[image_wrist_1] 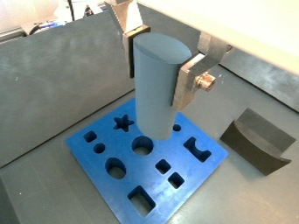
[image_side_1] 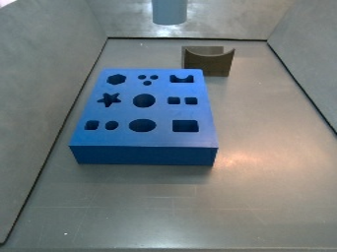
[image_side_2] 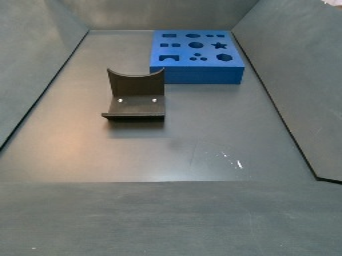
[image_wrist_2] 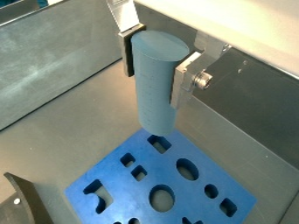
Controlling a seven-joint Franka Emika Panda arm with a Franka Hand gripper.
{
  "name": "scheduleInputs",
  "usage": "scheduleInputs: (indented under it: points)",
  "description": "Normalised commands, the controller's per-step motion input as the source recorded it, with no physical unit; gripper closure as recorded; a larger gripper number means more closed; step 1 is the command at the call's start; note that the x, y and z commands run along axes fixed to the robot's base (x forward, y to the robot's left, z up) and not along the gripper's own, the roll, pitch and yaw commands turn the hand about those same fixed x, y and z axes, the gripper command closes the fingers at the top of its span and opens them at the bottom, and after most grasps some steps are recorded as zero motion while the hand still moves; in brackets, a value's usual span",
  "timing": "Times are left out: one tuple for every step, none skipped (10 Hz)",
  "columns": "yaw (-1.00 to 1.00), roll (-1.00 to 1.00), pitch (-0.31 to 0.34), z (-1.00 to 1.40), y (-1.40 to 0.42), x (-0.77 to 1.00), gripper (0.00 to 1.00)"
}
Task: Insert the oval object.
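My gripper [image_wrist_1: 162,74] is shut on the oval object [image_wrist_1: 158,87], a tall pale grey-blue peg held upright between the silver fingers [image_wrist_1: 191,80]. It also shows in a wrist view [image_wrist_2: 155,87], where the gripper [image_wrist_2: 158,74] clamps its upper part. The peg hangs well above the blue block [image_wrist_1: 111,185], which has several shaped holes. In a side view only the peg's lower end [image_side_1: 168,10] shows, high over the far side of the block [image_side_1: 145,150]. In a side view the block [image_side_2: 201,75] lies at the back and the gripper is out of frame.
A dark brown cradle with a curved top [image_side_1: 207,61] stands on the floor beside the blue block; it also shows in a side view [image_side_2: 134,97] and in both wrist views [image_wrist_1: 260,140] [image_wrist_2: 17,197]. Grey walls [image_side_1: 66,59] enclose the floor.
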Motion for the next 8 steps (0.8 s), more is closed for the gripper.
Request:
scheduleInputs:
  points:
    - [-0.08, 0.02, -0.051, -1.00, -0.36, -0.29, 1.00]
    - [-0.13, 0.00, -0.004, -1.00, -0.40, -0.31, 1.00]
    - [-0.12, 0.00, -0.009, -1.00, -0.37, -0.29, 1.00]
    - [-0.12, 0.00, -0.064, -1.00, -0.18, -0.35, 1.00]
    - [-0.13, 0.03, -0.060, -1.00, 0.00, -0.22, 1.00]
    - [-0.19, 0.01, -0.103, -0.93, 0.00, -0.28, 1.00]
    - [-0.23, 0.03, -0.089, -0.93, 0.00, -0.20, 1.00]
    - [-0.30, 0.03, -0.063, -0.87, -0.09, 0.00, 1.00]
